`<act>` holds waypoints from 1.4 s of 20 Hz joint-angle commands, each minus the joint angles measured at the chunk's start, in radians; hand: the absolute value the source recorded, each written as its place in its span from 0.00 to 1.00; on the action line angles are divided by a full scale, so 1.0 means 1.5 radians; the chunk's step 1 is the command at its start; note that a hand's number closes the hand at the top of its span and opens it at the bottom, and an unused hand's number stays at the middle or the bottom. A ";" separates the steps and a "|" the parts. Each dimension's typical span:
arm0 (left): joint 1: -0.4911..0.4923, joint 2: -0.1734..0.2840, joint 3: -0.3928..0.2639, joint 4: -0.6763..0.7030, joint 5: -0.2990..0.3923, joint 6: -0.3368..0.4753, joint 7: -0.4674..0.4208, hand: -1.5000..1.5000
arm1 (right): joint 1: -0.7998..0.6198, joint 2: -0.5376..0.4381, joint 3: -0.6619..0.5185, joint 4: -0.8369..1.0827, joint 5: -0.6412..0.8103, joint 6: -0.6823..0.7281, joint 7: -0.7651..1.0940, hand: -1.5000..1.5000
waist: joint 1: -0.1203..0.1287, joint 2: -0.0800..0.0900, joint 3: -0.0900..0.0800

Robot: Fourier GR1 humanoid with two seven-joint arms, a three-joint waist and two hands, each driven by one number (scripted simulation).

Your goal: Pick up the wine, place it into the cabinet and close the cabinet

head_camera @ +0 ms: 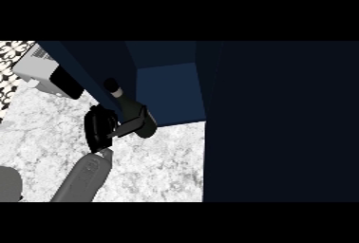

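Note:
The wine bottle (135,114) is dark, with a pale band on its neck. It is tilted, neck pointing up-left, at the front lower edge of the open cabinet (170,90). My left hand (100,126) is shut on the bottle's lower body, with a finger and thumb wrapped across it. Its grey forearm comes in from the lower left. The cabinet's blue inside shows just right of the bottle. The dark cabinet door (280,118) stands open and fills the right side of the view. My right hand does not show.
A white appliance (43,72) with a black front stands at the back left on the speckled counter (161,166). A grey rounded shape (7,182) sits at the left edge. A dark cabinet side panel runs diagonally behind the bottle.

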 commanded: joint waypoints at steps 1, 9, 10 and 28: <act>-0.145 -0.076 -0.045 0.093 -0.025 -0.053 0.057 1.00 | 0.007 -0.001 0.003 -0.016 -0.034 0.005 0.005 0.00 | -0.037 0.022 -0.011; -0.125 -0.044 -0.040 0.101 -0.080 -0.022 0.124 1.00 | 0.000 -0.013 -0.011 -0.012 -0.040 0.016 0.006 0.00 | -0.053 0.028 -0.009; -0.124 -0.048 -0.042 0.099 -0.089 -0.012 0.127 1.00 | 0.000 -0.009 0.001 -0.010 -0.041 0.016 0.009 0.00 | -0.054 0.029 -0.010; -0.110 -0.033 -0.057 0.070 -0.204 -0.038 0.250 0.00 | -0.009 -0.015 -0.002 -0.010 -0.045 0.020 0.012 0.00 | -0.045 0.027 -0.011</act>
